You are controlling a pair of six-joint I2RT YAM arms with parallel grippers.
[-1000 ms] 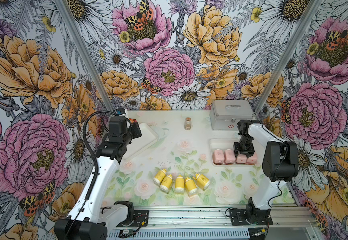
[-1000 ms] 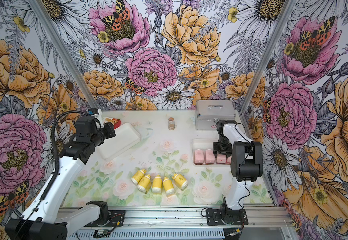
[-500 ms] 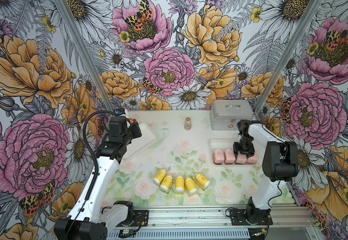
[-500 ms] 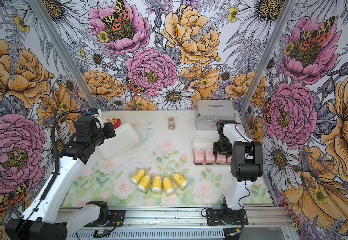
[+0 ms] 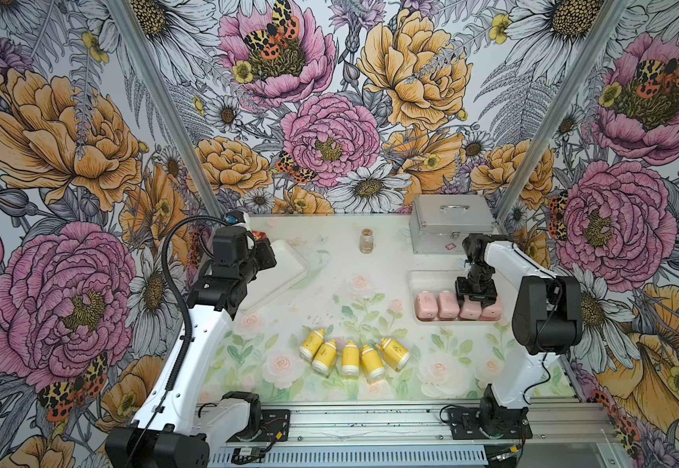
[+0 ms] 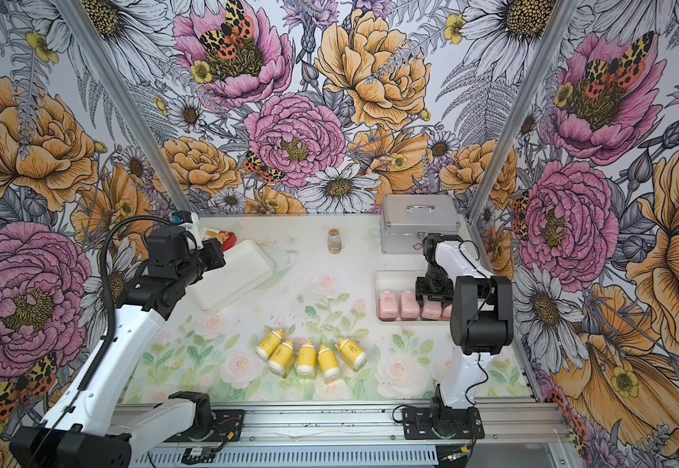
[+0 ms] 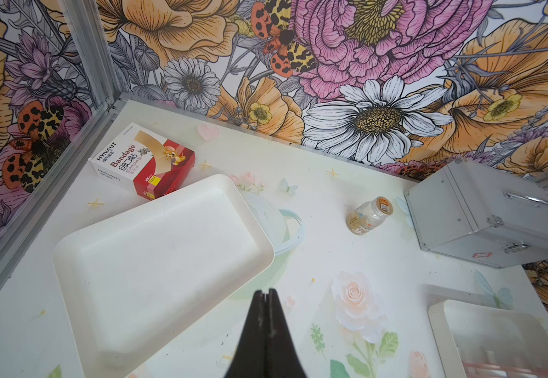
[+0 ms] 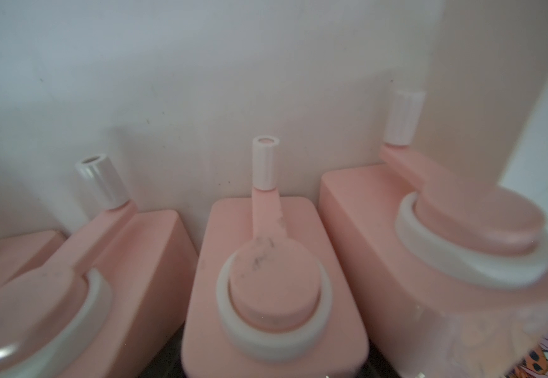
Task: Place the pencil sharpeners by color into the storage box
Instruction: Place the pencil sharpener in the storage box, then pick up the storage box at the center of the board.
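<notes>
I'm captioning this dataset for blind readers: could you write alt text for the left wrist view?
The left gripper, shut, points at an empty white tray; nearby sit a bandage box, a clear jar and a silver case.

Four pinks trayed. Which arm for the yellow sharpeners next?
Left, probably. The left gripper is shut and free at the empty white tray, on its side; the right gripper sits low among the pink sharpeners.

The pink pencil sharpeners (image 8: 272,294) look like smooth, faintly glossy plastic, the yellow pencil sharpeners (image 5: 350,356) shinier plastic, the white storage box (image 7: 154,248) matt plastic, the case (image 7: 481,212) brushed metal, the jar (image 7: 367,216) clear and glossy, the bandage box (image 7: 141,160) glossy card.
</notes>
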